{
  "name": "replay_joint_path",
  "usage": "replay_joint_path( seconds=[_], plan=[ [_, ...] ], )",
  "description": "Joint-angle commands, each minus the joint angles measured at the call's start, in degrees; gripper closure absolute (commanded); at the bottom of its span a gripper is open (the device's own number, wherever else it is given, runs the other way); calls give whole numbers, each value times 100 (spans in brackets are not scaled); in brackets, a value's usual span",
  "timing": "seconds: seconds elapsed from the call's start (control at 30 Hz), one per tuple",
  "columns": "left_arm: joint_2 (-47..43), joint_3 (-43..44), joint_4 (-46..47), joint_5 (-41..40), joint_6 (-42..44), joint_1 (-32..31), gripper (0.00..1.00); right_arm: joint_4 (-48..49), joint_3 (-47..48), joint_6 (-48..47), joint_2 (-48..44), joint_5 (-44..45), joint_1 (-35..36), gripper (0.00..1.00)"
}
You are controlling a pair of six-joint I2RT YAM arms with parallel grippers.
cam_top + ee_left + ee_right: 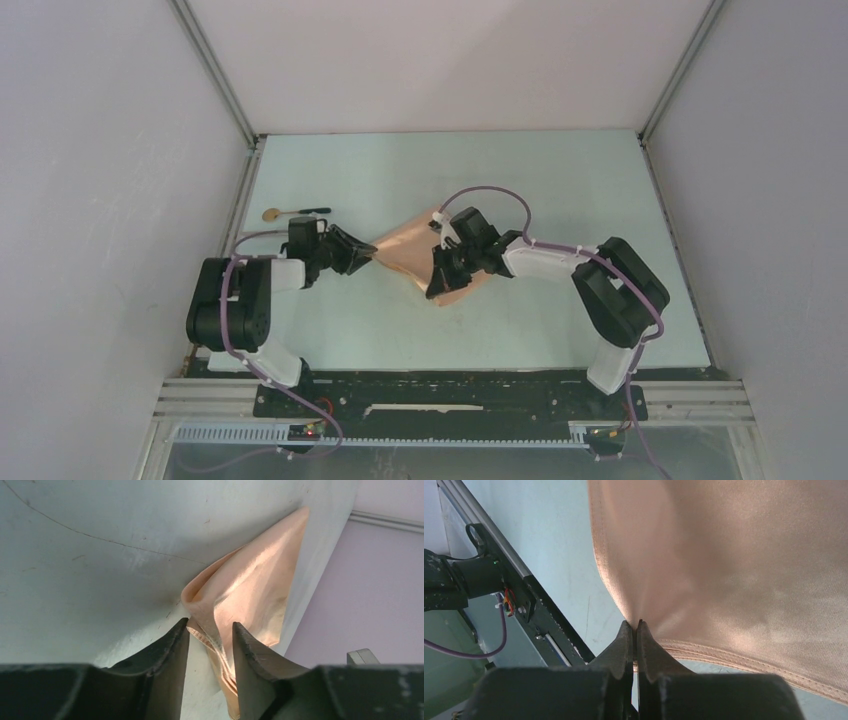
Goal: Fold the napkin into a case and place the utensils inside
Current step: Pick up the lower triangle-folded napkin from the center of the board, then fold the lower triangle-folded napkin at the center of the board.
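- Top external view, alone among the three: spoon (272,213), with a gold round bowl and a slim dark handle, lies flat on the pale table (560,180) beyond the left arm, well apart from the cloth.
- Same view: napkin (405,250), peach with a satin sheen, is creased into a rumpled diamond. It sits mid-table between the two grippers.
- Left wrist view only: left gripper (210,630) has dark, scuffed, curved fingers standing apart. They straddle a narrow, layered corner of the cloth. The cloth lies against one finger, and a gap shows at the other.
- Right wrist view only: right gripper (638,626) has its jaws pressed together, nipping the stitched hem. The cloth rises away from the tips, and its fine weave is visible.
- Left arm: elbow bent, forearm low, reaching rightward to the napkin's left point.
- Right arm: folded at the elbow, reaching leftward, wrist tipped down at the napkin's near edge.
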Motion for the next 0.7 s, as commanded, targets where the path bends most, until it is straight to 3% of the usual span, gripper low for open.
replay_joint_path(
  seconds=[0.0, 0.23, 0.43, 0.67],
  plan=[
    [10, 167, 122, -144, 5, -38, 62, 279, -86, 114, -363, -129, -74, 100],
    [-609, 657, -1060, -930, 565, -417, 77, 710, -564, 495, -492, -280, -326, 100],
    [-477, 1264, -1565, -1054, 630, -675, 85, 1373, -1037, 951, -432, -629, -593, 100],
    [-95, 1971, -2038, -1252, 625, -1076, 84, 1549, -1308, 1231, -457, -495, -816, 100]
  ],
)
